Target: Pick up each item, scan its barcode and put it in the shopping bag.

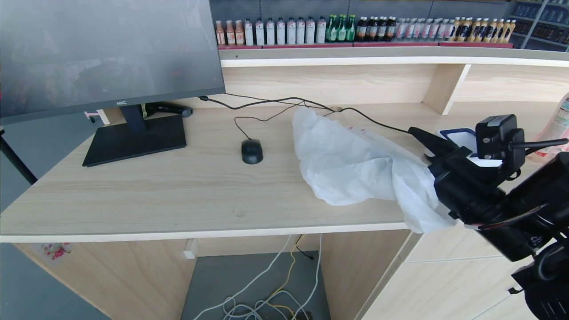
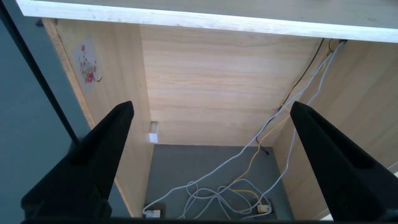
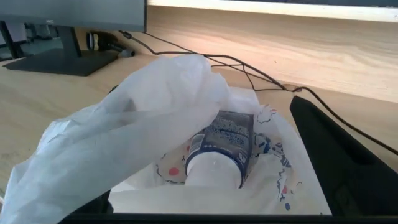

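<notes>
A white plastic shopping bag point(image 1: 351, 166) lies crumpled on the wooden counter point(image 1: 178, 186), hanging over its front edge at the right. Inside it a bottle point(image 3: 221, 152) with a white cap and blue label lies on its side. My right gripper point(image 1: 438, 146) is at the bag's right end, open, its fingers point(image 3: 348, 165) spread wide at the bag's mouth on either side of the bottle and not touching it point(image 3: 217, 199). My left gripper point(image 2: 214, 168) hangs open below the counter's edge, holding nothing.
A monitor point(image 1: 106, 53) on a black stand, a black handheld scanner point(image 1: 166, 108) behind it, a mouse point(image 1: 252, 151) and cables sit on the counter. A pink-labelled bottle point(image 1: 555, 129) stands at the far right. Loose cables point(image 2: 230, 186) lie under the counter.
</notes>
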{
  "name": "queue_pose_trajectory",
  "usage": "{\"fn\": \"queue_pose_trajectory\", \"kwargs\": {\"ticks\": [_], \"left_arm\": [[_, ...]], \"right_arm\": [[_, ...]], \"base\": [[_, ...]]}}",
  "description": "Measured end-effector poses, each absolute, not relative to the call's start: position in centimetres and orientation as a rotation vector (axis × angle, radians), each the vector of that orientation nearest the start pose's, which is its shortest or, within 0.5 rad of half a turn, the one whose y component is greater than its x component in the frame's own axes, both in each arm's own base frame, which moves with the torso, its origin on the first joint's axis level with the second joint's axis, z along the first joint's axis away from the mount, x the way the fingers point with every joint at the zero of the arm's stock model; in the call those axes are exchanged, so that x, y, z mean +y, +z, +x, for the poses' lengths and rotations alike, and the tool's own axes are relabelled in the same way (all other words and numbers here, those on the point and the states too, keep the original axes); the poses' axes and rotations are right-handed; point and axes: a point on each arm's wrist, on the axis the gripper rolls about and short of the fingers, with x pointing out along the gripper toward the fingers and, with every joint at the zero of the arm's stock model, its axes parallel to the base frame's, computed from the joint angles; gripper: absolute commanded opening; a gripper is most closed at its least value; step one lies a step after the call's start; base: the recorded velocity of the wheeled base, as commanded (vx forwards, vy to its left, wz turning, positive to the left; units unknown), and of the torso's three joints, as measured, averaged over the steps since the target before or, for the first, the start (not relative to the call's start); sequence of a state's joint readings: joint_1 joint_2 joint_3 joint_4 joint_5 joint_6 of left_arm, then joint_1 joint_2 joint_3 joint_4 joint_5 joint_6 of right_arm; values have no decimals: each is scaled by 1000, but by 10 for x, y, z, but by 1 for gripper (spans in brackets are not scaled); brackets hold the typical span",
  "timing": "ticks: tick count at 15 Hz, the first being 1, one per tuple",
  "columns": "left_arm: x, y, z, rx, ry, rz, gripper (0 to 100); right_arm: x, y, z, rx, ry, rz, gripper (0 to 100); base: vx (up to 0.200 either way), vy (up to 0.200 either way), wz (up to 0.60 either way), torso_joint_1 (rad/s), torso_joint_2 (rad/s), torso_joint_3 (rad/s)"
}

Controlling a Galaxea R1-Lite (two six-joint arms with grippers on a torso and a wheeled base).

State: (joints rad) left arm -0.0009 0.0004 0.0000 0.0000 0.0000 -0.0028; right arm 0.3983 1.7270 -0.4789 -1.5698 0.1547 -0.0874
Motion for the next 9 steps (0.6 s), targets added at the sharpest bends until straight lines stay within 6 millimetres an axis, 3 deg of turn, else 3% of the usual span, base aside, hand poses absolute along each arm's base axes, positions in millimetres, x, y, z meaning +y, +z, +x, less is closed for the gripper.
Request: {"fn": "queue_pose_trajectory", "kwargs": {"ticks": [9], "left_arm": [[0,75,-23,0,-1,-3,100]], "right_arm": [[109,152,258,-212,531,-73,100]], "base": [[0,0,0,0,0,0]]}}
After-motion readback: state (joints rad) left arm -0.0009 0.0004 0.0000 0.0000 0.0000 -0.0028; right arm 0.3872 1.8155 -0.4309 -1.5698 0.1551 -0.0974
